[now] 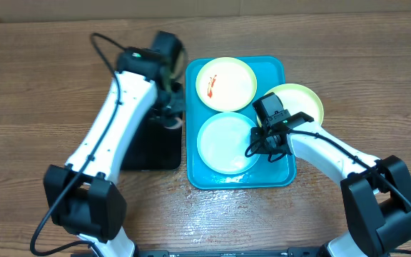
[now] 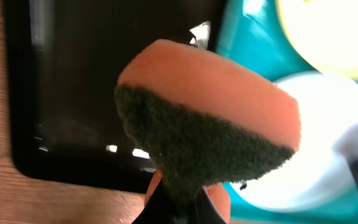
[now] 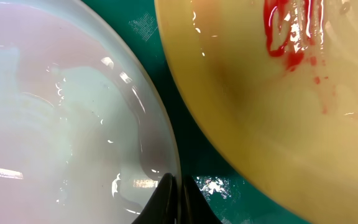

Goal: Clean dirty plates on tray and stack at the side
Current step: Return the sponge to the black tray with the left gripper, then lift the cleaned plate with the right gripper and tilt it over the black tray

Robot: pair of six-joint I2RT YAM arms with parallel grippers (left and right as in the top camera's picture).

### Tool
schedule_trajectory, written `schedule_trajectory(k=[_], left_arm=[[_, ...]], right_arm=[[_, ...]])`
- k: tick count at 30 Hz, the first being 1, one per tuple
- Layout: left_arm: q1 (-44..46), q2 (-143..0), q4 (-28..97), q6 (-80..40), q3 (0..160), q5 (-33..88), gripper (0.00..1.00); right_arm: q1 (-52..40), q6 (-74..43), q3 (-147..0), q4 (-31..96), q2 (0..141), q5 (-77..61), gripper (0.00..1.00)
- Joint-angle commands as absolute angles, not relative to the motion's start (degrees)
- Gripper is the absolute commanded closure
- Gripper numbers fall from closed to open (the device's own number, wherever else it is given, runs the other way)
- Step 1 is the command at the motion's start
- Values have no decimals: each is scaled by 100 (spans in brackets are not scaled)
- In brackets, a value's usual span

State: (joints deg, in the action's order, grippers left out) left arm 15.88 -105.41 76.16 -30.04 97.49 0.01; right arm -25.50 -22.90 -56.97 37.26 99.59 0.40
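Mia: Where were the plates?

Tom: Two lay in the big blue tray. The dirty plate was at the far end and had a red smear on it. The clean plate was at the near end, all white. They sat very close, one behind the other.

Mia: And the other one?

Tom: The third plate was at the right side of the tray. Its edge reached over the tray's rim. The right arm hid part of it.

Mia: What about the right fingers?

Tom: They were squeezed almost together. The thin rim of the clean plate was nipped between them, on the plate's right side. In the right wrist view the red smear looked wet and shiny, just across a strip of blue.

Mia: And the left fingers?

Tom: They were closed tight on a sponge. It was orange, with a dark green scratchy side. The fingers pinched it at the green part.

Mia: Where was the sponge?

Tom: It was above a black tray, near that tray's right edge. It did not touch the black tray. The black tray sat just left of the blue one.

Mia: What was under it all?

Tom: A brown wooden bench. It looked wet and shiny in front of the blue tray.
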Motion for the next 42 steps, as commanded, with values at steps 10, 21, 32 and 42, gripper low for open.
schedule_trajectory(k=[10,21,32,42], left_arm=[[1076,-11157,6587,-2547,8324,-318,96],[701,-10947,7435,-2523,9297,-285,29],[-390,-10460,8342,-1756,11172,1372,7],[-978,-10066,8724,-1273,11928,2043,4]], right_arm=[[-2543,-2255,-5680,3826,9939,185,96],[-2545,-2154,-6901,5109,9758,189,96],[-3240,-1166,-9242,5889,9727,819,96],[-4335,-1151,-9286,4152,10097,1844,96]])
